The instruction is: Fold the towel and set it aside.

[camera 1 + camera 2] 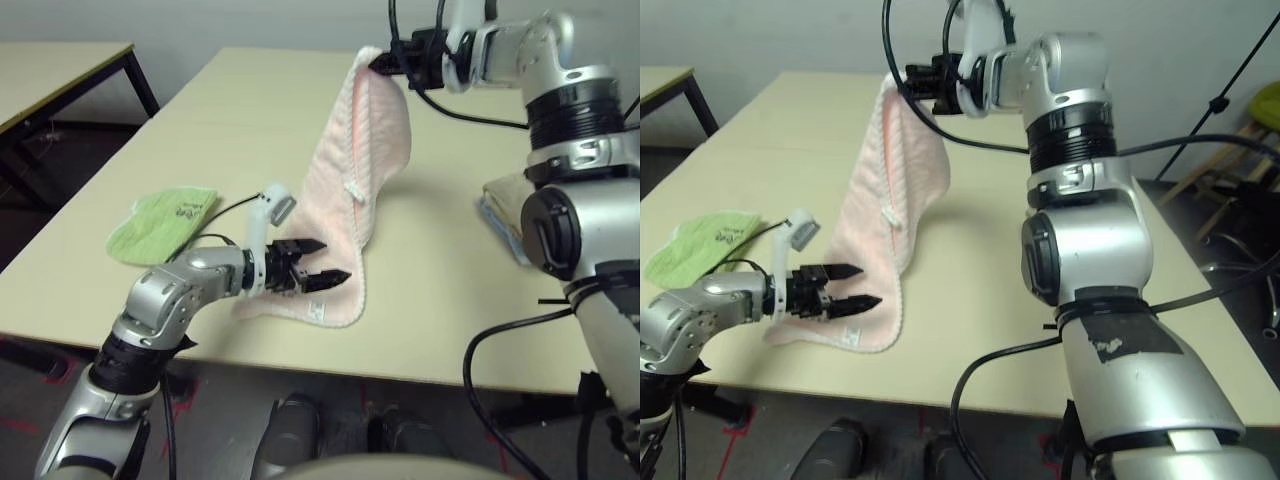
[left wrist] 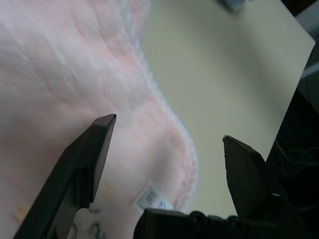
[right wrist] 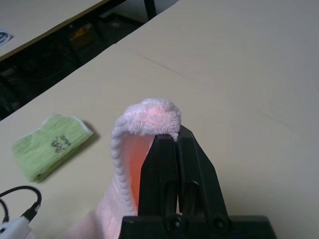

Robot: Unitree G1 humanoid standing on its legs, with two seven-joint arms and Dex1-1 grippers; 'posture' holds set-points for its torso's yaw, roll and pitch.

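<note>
Partly hidden beige towel [image 1: 500,215] (behind arm)

Looking along my left gripper [image 2: 169,134]: its two black fingers [image 2: 89,159] stand wide apart, nothing between them. Beyond the fingers I see the towel [image 2: 65,74], pale pink terry, lying on the cream table [image 2: 224,74]. The towel's corded edge curves down between the two fingers. A small white label [image 2: 151,197] sits at its corner near the gripper's base. Dark floor shows past the table's near edge.
</note>
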